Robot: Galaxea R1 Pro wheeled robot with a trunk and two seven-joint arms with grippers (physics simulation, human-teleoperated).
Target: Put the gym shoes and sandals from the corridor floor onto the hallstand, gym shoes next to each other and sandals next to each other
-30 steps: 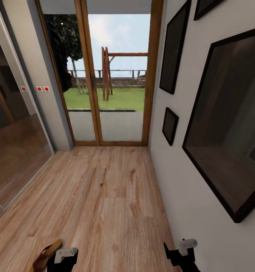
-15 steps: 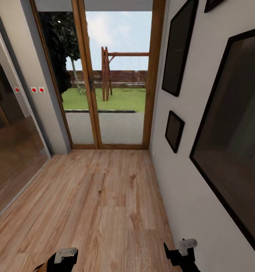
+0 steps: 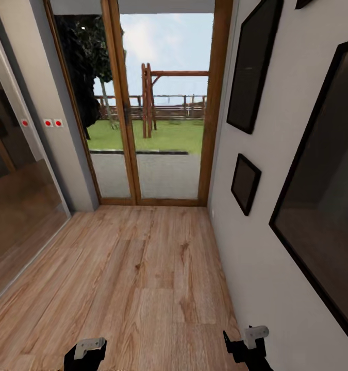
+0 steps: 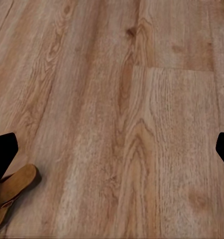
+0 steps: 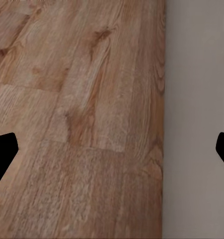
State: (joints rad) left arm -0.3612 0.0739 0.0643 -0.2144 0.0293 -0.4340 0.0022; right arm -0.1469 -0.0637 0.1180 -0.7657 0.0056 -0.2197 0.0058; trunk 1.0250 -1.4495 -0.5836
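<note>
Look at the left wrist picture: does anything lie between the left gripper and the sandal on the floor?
Nothing visible does. Only bare corridor floor lies around the sandal, beside one finger of the open left gripper.

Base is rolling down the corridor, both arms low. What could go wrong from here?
1. The right gripper rides close to the wall; a small drift could scrape it.
2. A sandal lies on the corridor floor just under the left gripper, near one of its fingers; the base might roll over it.
3. The glass door ends the corridor ahead.
</note>
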